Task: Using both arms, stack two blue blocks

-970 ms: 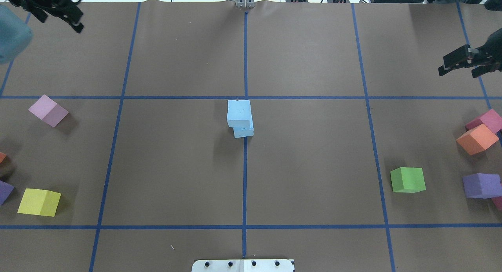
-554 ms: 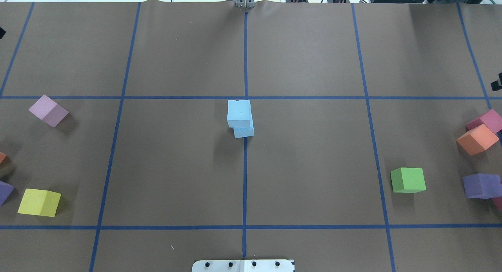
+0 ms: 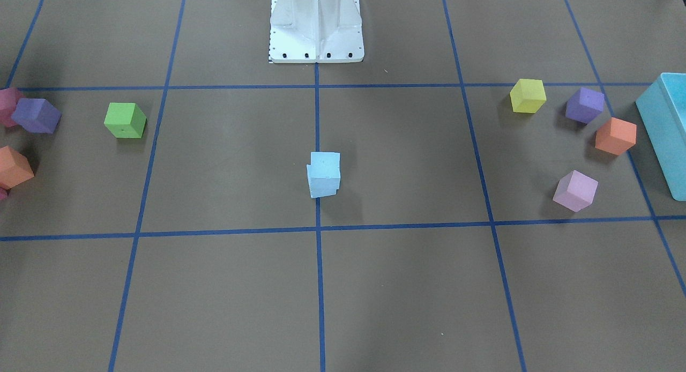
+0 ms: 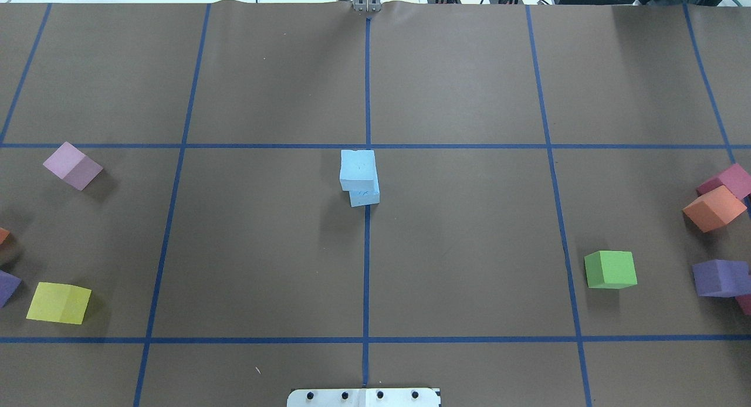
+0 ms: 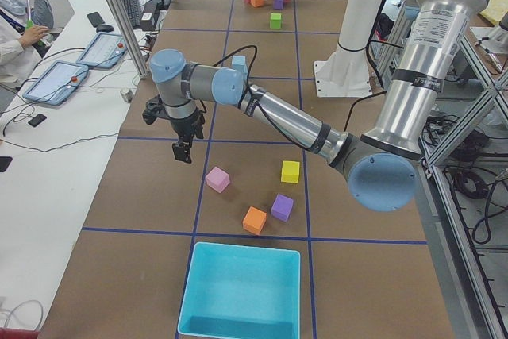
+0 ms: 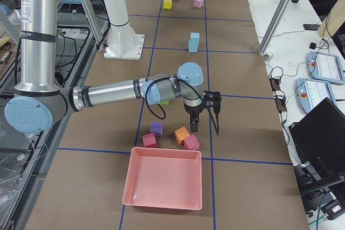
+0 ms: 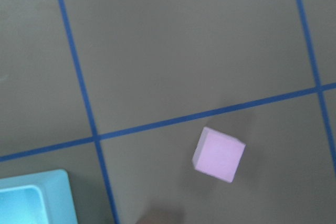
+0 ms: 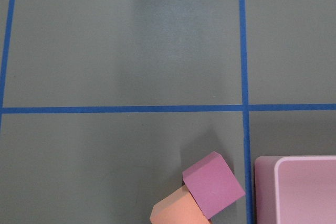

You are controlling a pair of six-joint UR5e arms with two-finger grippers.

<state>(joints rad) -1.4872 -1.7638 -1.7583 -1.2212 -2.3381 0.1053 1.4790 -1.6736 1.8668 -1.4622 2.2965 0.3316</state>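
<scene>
The upper pale sky-blue foam cube (image 4: 357, 168) sits on the lower pale sky-blue foam cube (image 4: 366, 197) at the middle of the brown paper-covered tabletop (image 4: 469, 248), on the central blue tape line. The two are touching but not flush: the upper one is shifted toward the top left of the overhead frame, leaving a strip of the lower one showing. Both stand upright.

The left pincer (image 5: 182, 150), a black two-finger tool on the silver-and-grey left arm (image 5: 286, 121), hangs above the tabletop left of centre in the left side view, apart from the pale pink foam cube (image 5: 217, 179) below and to its right. It is fully open.

The right pincer (image 6: 206, 126), on the silver-and-grey right arm (image 6: 108, 96), hangs near the middle of the right side view, above the magenta foam cube (image 6: 191, 143) and the orange foam cube (image 6: 181, 134), with the pink plastic tray (image 6: 164, 184) lower in the frame. It is fully open too.
</scene>
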